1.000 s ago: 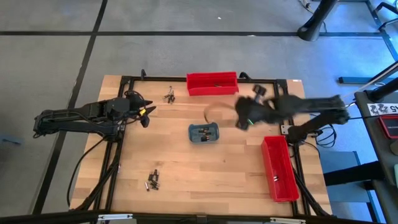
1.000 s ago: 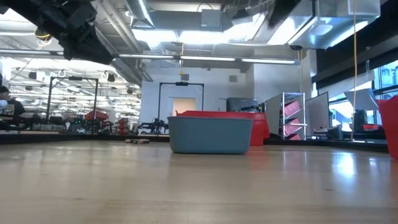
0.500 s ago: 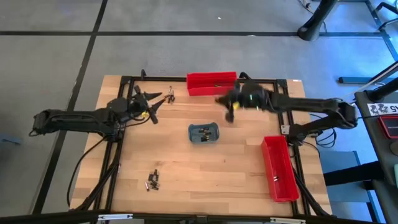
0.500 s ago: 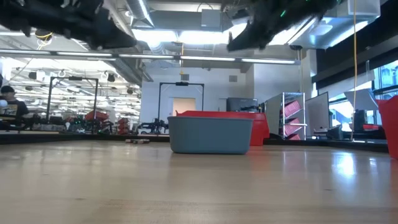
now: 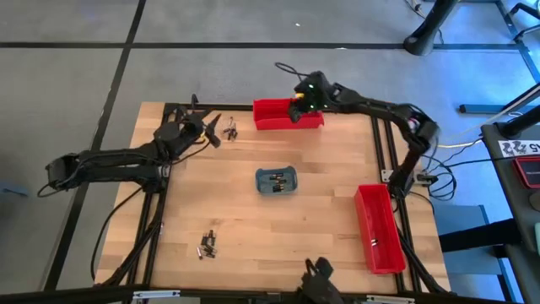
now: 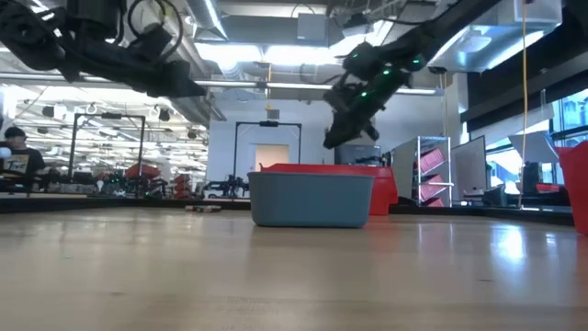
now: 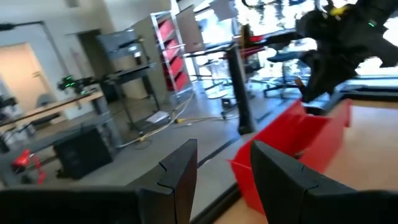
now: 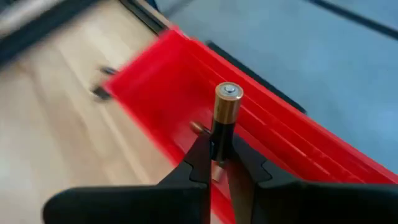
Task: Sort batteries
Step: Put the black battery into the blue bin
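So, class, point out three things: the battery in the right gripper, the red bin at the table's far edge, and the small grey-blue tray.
battery (image 8: pixel 226 107): right wrist view, copper upper body.
red bin (image 5: pixel 274 111): high view, its left part.
grey-blue tray (image 6: pixel 310 201): low view, front wall.

A grey-blue tray (image 5: pixel 277 181) sits mid-table between two red bins (image 5: pixel 288 113) (image 5: pixel 377 228).

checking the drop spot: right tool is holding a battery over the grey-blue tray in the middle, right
Not quite. The right tool does hold a battery, but over the red bin at the table's far edge, not over the grey-blue tray. The high view shows it above that bin, and the right wrist view shows red bin beneath the battery.
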Tool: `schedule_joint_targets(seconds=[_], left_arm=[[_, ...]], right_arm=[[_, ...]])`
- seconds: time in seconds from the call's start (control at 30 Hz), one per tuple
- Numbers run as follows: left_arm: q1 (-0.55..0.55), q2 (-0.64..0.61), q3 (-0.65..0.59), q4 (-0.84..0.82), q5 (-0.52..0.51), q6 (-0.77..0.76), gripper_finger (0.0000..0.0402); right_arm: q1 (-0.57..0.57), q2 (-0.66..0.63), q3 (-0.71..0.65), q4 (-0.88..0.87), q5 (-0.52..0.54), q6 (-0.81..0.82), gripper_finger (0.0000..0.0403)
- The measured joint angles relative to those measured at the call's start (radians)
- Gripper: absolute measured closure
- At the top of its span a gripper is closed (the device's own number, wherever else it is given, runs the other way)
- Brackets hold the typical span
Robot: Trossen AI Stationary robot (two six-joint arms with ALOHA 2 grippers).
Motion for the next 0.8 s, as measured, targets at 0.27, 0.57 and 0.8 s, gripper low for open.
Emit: schedule_joint_targets(seconds=[0.27,0.57,0.8], left_arm=[[0.085,0.056,0.000,0.041,0.002,-0.028,0.0263],[0.110,0.087,0.000,0.050,0.004,-0.105,0.0263],[0.060,0.085,0.001,-0.032,0.008,-0.200,0.0263]], right_arm=[[0.015,0.097,0.157,-0.170,-0.071,-0.264,0.0376],[0.252,0.097,0.126,-0.386,-0.256,-0.624,0.0375],[0.449,0.108,0.098,-0.388,-0.234,-0.623,0.0375]])
